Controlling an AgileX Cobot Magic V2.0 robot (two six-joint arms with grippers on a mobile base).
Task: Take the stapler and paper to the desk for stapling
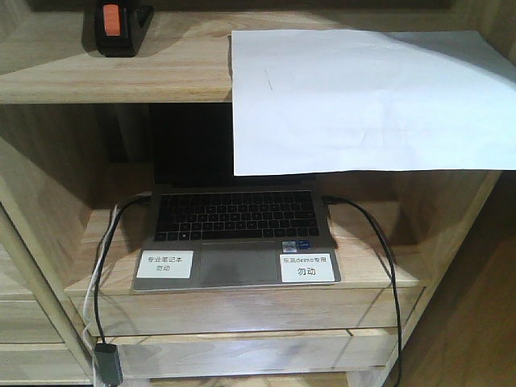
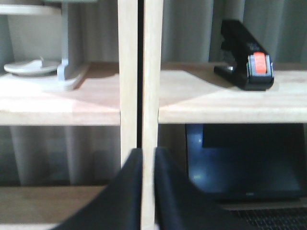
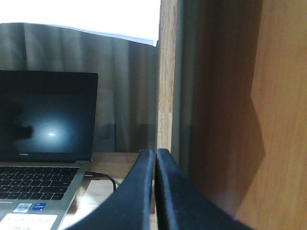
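Exterior front view: your stapler (image 1: pixel 119 27) sits on the upper shelf (image 1: pixel 121 76) at the far left, orange patch facing the camera, upright on its base. The paper (image 1: pixel 371 101) is on the same shelf to the right, well apart from the stapler; its front part hangs over the shelf edge and covers the top of the bay below. In that bay you've got an open laptop (image 1: pixel 238 230) with two white labels (image 1: pixel 164 264) on the palm rest, cables (image 1: pixel 387 266) running off both sides, and a dark adapter (image 1: pixel 106 363) dangling at lower left. Left wrist view: your left gripper (image 2: pixel 147 152) has its fingers pressed nearly together with nothing between them, sitting low in front of a vertical wooden post (image 2: pixel 139 72); the stapler (image 2: pixel 247 55) is up and to the right on the shelf, clear of the gripper, and a grey stand (image 2: pixel 67 52) occupies the shelf left of the post. Right wrist view: your right gripper (image 3: pixel 155 153) is likewise closed and empty, just beside the right-hand upright (image 3: pixel 165 76), with the paper's (image 3: pixel 81 17) hanging edge above and the laptop (image 3: pixel 45 115) to the left, neither touched.
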